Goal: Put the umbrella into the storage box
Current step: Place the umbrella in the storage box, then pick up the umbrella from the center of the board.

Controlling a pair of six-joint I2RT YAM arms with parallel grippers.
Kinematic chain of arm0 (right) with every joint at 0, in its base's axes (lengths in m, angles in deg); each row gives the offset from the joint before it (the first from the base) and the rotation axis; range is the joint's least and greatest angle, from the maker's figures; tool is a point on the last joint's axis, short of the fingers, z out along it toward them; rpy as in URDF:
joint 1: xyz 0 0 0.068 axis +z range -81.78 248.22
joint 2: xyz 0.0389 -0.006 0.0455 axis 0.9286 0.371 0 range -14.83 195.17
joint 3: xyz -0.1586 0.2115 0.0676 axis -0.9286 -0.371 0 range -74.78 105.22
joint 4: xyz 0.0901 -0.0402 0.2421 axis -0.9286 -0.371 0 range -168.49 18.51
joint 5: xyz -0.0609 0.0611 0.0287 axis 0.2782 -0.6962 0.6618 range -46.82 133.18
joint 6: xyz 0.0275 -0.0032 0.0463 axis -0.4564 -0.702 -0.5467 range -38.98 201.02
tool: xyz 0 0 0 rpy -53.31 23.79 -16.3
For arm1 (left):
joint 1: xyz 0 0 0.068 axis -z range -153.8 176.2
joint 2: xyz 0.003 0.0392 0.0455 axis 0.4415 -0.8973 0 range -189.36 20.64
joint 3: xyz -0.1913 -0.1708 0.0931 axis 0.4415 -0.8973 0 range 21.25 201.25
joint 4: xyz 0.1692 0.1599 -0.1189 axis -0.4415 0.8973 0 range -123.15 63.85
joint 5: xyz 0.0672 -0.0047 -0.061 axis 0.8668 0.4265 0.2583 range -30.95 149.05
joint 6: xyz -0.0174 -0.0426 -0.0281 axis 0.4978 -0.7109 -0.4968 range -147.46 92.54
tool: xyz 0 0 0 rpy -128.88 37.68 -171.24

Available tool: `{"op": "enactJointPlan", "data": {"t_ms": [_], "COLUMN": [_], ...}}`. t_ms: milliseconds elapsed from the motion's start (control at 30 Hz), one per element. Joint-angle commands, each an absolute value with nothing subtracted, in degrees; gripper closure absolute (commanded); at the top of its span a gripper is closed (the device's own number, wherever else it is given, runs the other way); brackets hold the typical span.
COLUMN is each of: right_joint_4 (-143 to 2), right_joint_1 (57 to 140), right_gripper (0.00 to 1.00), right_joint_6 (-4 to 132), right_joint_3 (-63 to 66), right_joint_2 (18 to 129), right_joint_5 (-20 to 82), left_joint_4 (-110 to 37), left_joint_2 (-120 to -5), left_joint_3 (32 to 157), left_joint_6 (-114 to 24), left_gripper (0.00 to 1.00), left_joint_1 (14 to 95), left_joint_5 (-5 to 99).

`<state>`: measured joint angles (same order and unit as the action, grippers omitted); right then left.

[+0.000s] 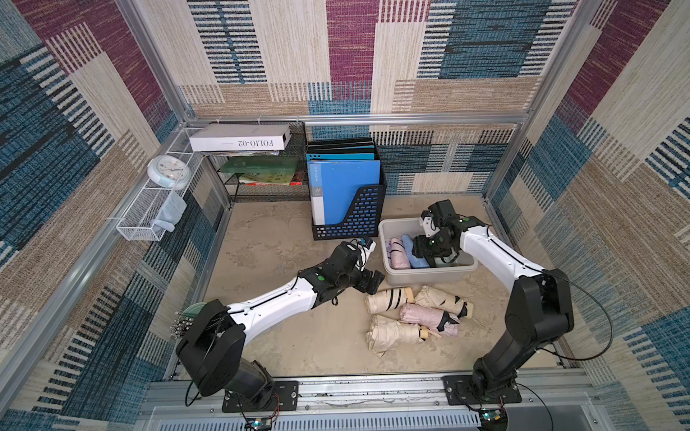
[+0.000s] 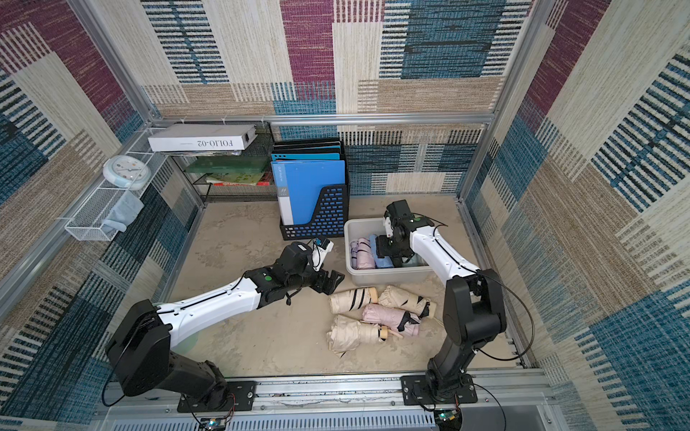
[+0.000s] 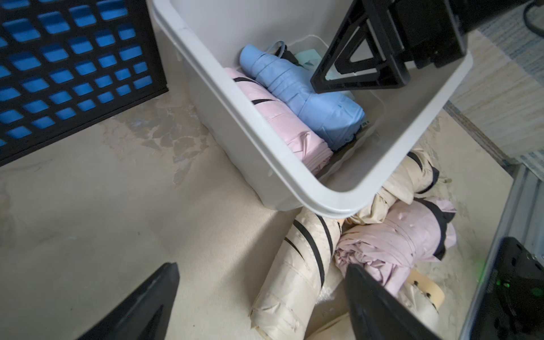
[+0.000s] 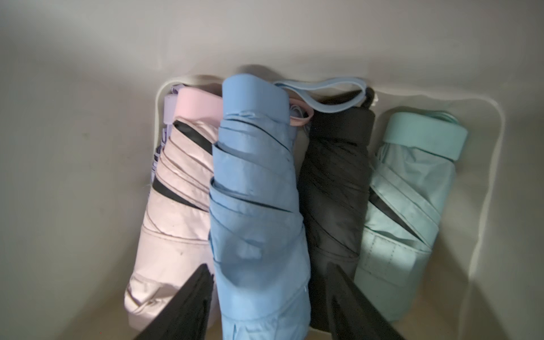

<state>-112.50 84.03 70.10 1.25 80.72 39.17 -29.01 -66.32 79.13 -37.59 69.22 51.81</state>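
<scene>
**Umbrella (image 4: 253,206) lies in storage box (image 1: 425,274), claw spread around it**

That blue umbrella (image 1: 414,253) lies lengthwise on the floor of the light grey tub. A pink umbrella (image 4: 176,191) presses against one side of it and a black umbrella (image 4: 335,176) against the other. A mint-green umbrella (image 4: 412,182) comes after the black one. The right gripper (image 4: 269,266) reaches down inside the box with its jaws apart, one finger on each flank of the blue umbrella. On the black umbrella's side, a sliver of gap shows between finger and blue fabric.

In front of the box four more folded umbrellas sit bunched together on the table (image 1: 298,336). Three are cream, two of those with black stripes (image 1: 388,298) (image 1: 440,300) and one plain (image 1: 388,334), and a pale pink one (image 1: 429,317) lies among them. The left gripper (image 1: 373,280) hovers beside the box's near corner, over the end of the pile. Its jaws are spread wide and nothing is between them.

To the left of the box stands the black perforated file holder (image 1: 351,220), packed with blue folders. The print on the front folder's spine is too small to read. Further back a white case (image 1: 239,139) tops the black mesh shelf, and its edge reads "FOLIO-02", upside down from where I stand. A round clock (image 1: 170,171) rests in the white wire mesh basket (image 1: 145,216) on the side rail, its dial too small to make out
</scene>
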Motion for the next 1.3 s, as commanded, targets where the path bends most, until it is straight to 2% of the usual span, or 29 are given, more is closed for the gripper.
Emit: {"op": "enactJointPlan", "data": {"t_ms": [0,133,200,267,367,433,600,1033,1267], "right_joint_4": [-110.5,-106.3,-105.5,-104.9,-104.8,-105.3,-107.6,-104.9,-105.7], "right_joint_1": [83.9,83.9,83.9,83.9,83.9,83.9,83.9,83.9,83.9], "right_gripper": [0.47,0.57,0.58,0.52,0.33,0.27,0.25,0.23,0.23], "right_joint_6": [67.7,65.2,64.6,64.2,64.5,64.6,65.0,60.6,61.6], "right_joint_3": [-1.0,-3.7,-3.8,-3.7,-3.4,-3.3,-3.7,-10.0,-9.1], "right_joint_2": [79.9,81.3,81.8,80.5,76.5,73.8,69.2,56.1,55.6], "right_joint_5": [36.7,34.7,34.7,34.0,35.1,36.5,35.9,38.0,37.2], "left_joint_4": [-26.4,-26.3,-25.7,-25.6,-25.0,-24.6,-23.9,-26.0,-26.6], "left_joint_2": [-68.2,-70.5,-71.3,-71.7,-72.9,-74.2,-78.6,-82.1,-79.8], "left_joint_3": [80.2,80.0,79.8,79.2,78.8,78.8,80.3,77.4,73.3], "left_joint_6": [-30.9,-30.7,-31.0,-31.0,-31.0,-31.0,-29.1,-30.4,-32.4], "left_gripper": [0.13,0.16,0.15,0.12,0.07,0.06,0.08,0.28,0.52], "left_joint_1": [68.5,68.3,68.3,68.4,68.3,68.4,68.3,68.4,68.4], "left_joint_5": [45.7,41.2,39.4,37.5,34.9,33.8,32.3,31.7,35.2]}}
